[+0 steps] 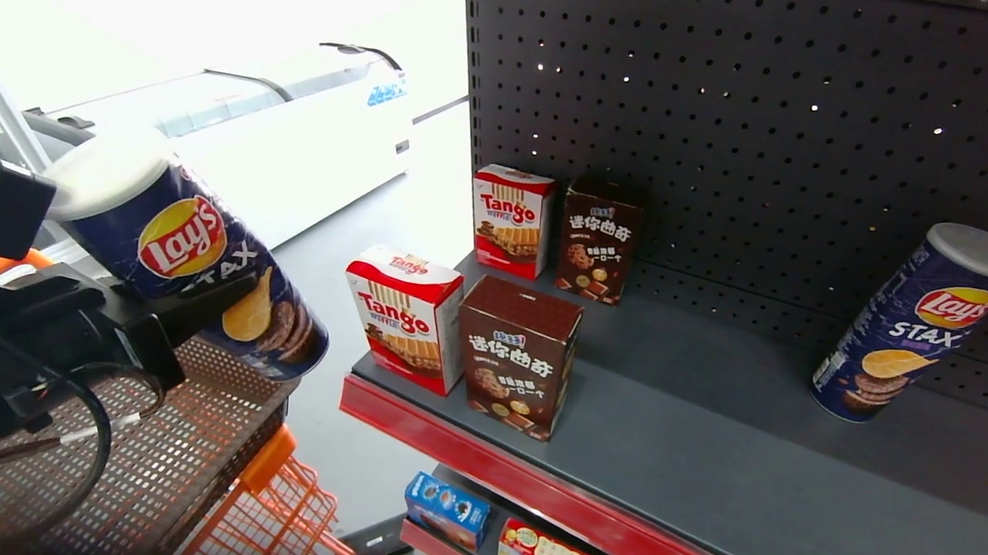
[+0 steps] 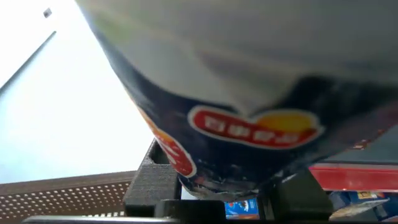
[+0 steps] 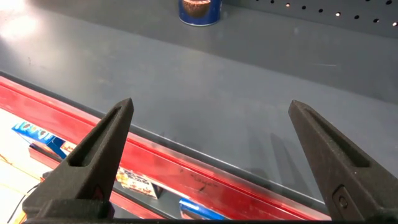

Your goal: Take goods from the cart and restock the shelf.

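While your left gripper (image 1: 201,302) is clamped on a chip can (image 1: 179,230), held tilted above the cart (image 1: 161,455) just off the left end of the shelf (image 1: 704,437), the restocking looks only partly done. You already have a second can (image 1: 909,329) standing near the shelf's back right, upright on its base. A wafer box (image 1: 405,315) and a cookie box (image 1: 517,354) sit side by side at the front left corner. Another wafer box (image 1: 509,220) and cookie box (image 1: 597,239) stand behind them at the back edge. Your right gripper (image 3: 211,109) hangs over the shelf's front edge with its fingers spread wide, holding nothing. What's left for you, as I judge it: carry the held can across and stand it on the bare middle stretch.
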Available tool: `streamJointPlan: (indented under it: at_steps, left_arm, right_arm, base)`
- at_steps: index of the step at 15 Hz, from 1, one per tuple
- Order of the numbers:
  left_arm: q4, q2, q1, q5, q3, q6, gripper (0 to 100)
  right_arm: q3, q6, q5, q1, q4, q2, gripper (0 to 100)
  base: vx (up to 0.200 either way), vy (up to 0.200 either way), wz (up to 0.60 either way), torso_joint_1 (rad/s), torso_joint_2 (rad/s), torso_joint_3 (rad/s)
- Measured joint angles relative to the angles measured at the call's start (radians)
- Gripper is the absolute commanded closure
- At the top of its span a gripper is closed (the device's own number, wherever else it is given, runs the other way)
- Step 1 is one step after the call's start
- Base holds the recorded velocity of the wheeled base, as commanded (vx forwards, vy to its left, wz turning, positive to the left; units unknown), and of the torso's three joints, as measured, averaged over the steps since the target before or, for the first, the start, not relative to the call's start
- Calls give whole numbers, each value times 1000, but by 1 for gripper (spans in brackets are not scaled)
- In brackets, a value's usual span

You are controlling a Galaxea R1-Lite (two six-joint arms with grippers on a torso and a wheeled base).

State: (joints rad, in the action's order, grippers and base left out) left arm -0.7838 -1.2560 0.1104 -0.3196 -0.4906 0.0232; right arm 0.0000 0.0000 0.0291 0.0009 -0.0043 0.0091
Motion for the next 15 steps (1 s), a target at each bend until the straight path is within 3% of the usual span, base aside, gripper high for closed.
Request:
streamJointPlan:
  at_steps: [2,6,9,12,15]
  left_arm:
    - [5,17,15,-1,-5,-1,100]
    - [-11,7,26,-44,-142,-44,100]
    - [0,-23,47,-74,-213,-51,100]
    - [134,-18,112,-98,-216,-52,100]
    - [327,47,175,-112,-230,-47,100]
  right_arm:
    - [0,0,0,1,0,0,0]
    - [0,0,0,0,0,0,0]
    - [0,0,0,0,0,0,0]
    - [0,-1,-2,1,0,0,0]
    - [0,0,-1,1,0,0,0]
  base:
    - [0,0,0,0,0,0]
    - [0,0,0,0,0,0]
    - [0,0,0,0,0,0]
    - [0,0,0,0,0,0]
    - [0,0,0,0,0,0]
